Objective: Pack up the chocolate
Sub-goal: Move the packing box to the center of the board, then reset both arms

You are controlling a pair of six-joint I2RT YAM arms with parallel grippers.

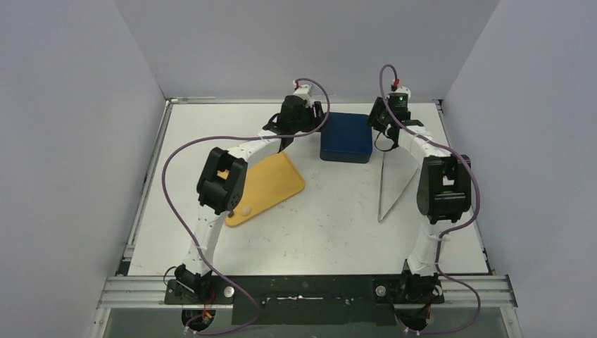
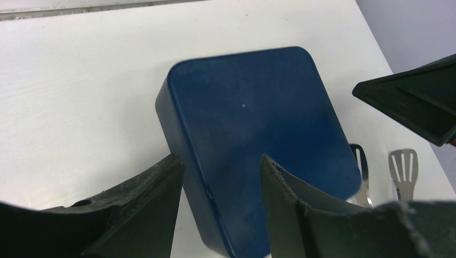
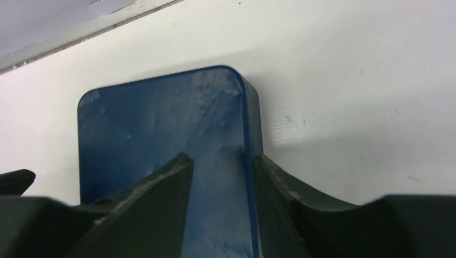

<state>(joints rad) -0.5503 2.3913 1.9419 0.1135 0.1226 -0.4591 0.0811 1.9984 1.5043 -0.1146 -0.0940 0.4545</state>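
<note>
white chocolate [image 1: 245,210] well apart from left tool [image 1: 285,145]

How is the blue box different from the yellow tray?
The box is dark blue; the tray is yellow. The box is a thick block that stands up off the table; the tray is thin and flat. The box sits square at the far side; the tray lies nearer, on the left, turned at an angle. Both rest on the white table and have rounded corners.
</note>
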